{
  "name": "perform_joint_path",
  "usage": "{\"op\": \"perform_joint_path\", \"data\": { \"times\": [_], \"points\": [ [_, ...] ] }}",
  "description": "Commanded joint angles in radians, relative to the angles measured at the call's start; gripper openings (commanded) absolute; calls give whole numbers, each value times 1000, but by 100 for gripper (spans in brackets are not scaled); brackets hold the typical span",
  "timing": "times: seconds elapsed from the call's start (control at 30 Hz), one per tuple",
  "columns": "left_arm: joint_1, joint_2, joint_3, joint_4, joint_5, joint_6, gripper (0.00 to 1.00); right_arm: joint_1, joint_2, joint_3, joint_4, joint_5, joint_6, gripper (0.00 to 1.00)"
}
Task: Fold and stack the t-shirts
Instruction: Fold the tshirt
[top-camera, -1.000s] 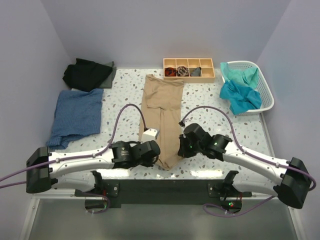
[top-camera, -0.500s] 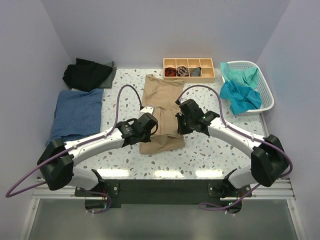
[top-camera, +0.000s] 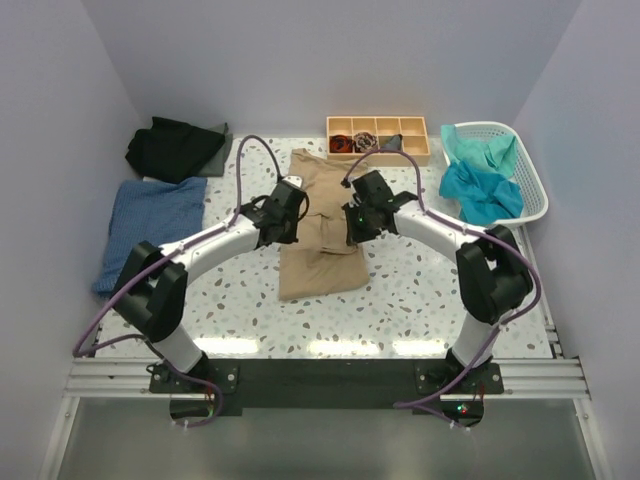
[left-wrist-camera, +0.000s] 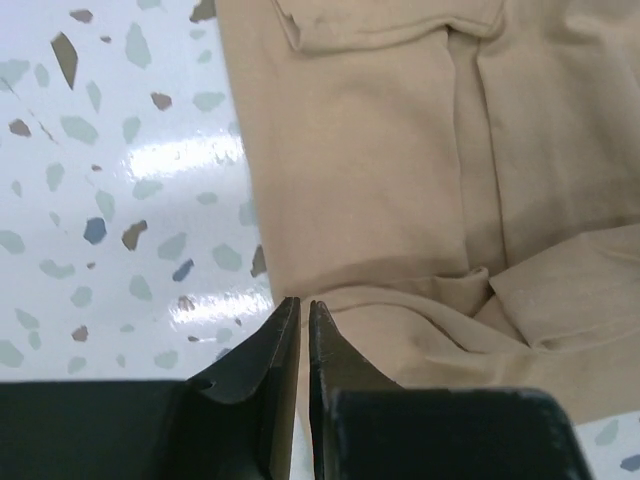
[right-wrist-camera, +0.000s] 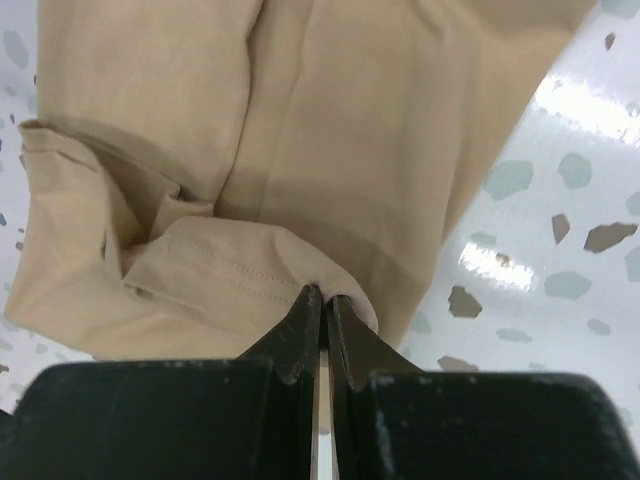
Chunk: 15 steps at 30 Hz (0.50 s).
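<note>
Tan t-shirt (top-camera: 320, 240) lies mid-table between the two grippers, long and narrow, its near end doubled back over the rest so a loose upper layer sits on the flat lower one. Left gripper (top-camera: 284, 214) is at the shirt's left edge, right gripper (top-camera: 357, 216) at its right edge, both over the middle of the cloth. Left wrist view: left gripper (left-wrist-camera: 304, 304) fingers nearly together, only a thin slit between, tips right at the edge of the tan t-shirt (left-wrist-camera: 400, 190) where the folded-over layer starts; it looks pinched on that edge. Flat cloth runs ahead of the tips, with a hemmed fold at the far end, and speckled table (left-wrist-camera: 120, 200) is off to the fingers' left. Right wrist view: right gripper (right-wrist-camera: 323, 293) fingers pressed together on a bunched hem of the tan t-shirt (right-wrist-camera: 330, 120), stitching visible just left of the tips, wrinkled layer spreading left, smooth cloth ahead, bare tabletop to the fingers' right. Well left of the left fingers lies a denim-blue t-shirt (top-camera: 155, 232), and beyond it a black t-shirt (top-camera: 175, 147) in the far left corner. Well right of the right fingers, teal t-shirts (top-camera: 480, 190) spill out of a white basket (top-camera: 535, 200). A wooden tray (top-camera: 378, 152) sits just past the tan shirt's far end.
</note>
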Motion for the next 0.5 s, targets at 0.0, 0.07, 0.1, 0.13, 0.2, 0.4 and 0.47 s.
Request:
{"op": "perform_joint_path", "data": {
  "times": [0.0,0.07,0.1,0.13,0.2,0.4,0.47],
  "points": [
    [49,49,72,52,30,82,12,-23,37,92,2,-39,-45,0],
    [70,78,84,64,28,100,12,-29,60,100,12,-35,-45,0],
    [86,89,100,63,31,106,13,-34,68,109,12,-35,-45,0],
    [93,95,104,64,34,106,18,-37,79,113,13,-20,-43,0],
    [101,106,107,66,51,109,32,-43,97,121,19,-1,-34,5],
    [101,73,55,79,128,117,75,-46,93,149,-25,89,-46,65],
    [101,46,34,92,158,120,78,-46,67,136,-28,88,-46,68]
  ]
}}
